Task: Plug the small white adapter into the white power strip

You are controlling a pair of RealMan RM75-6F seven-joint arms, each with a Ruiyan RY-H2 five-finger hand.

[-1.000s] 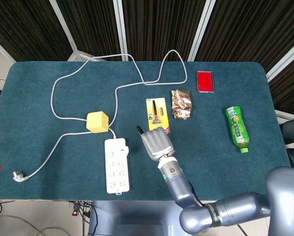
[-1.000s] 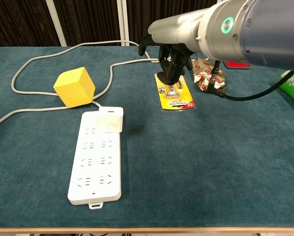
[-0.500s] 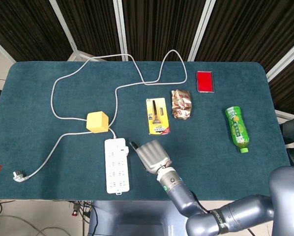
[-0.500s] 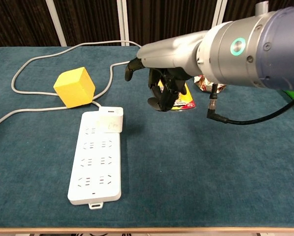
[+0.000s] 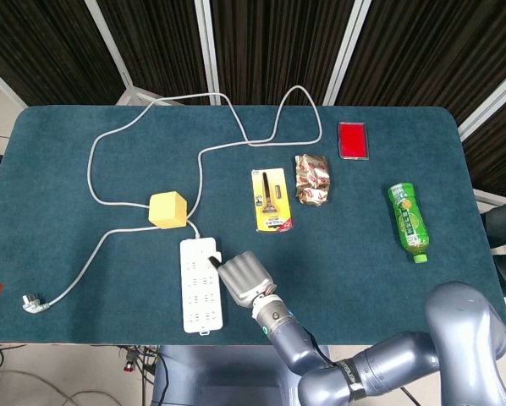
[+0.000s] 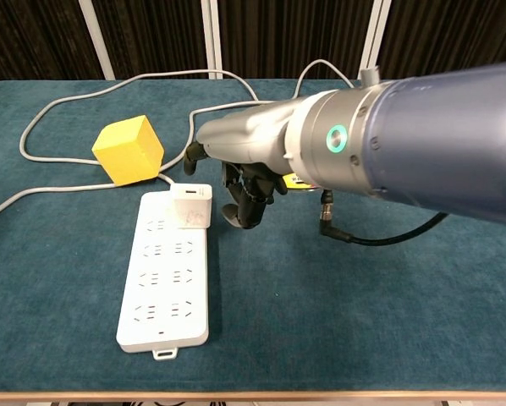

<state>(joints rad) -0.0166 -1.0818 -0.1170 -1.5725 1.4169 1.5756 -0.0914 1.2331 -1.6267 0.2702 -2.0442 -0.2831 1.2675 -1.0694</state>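
One hand (image 6: pixel 240 190) in view, the right: fingers curled down, holding nothing, hovering just right of adapter (image 6: pixel 191 205). Adapter lying atop strip (image 6: pixel 166 279), seemingly awaiting a grasp and proper seating.

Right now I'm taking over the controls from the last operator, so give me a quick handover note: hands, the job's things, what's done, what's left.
Right hand: holds nothing, fingers curled downward, hovering just right of the small white adapter. Whether it touches the adapter is unclear.
Left hand: not in view.
Adapter sits on the far end of the white power strip, near the yellow cube; whether it is fully seated cannot be told.
Left: check the seating and press it home if needed.
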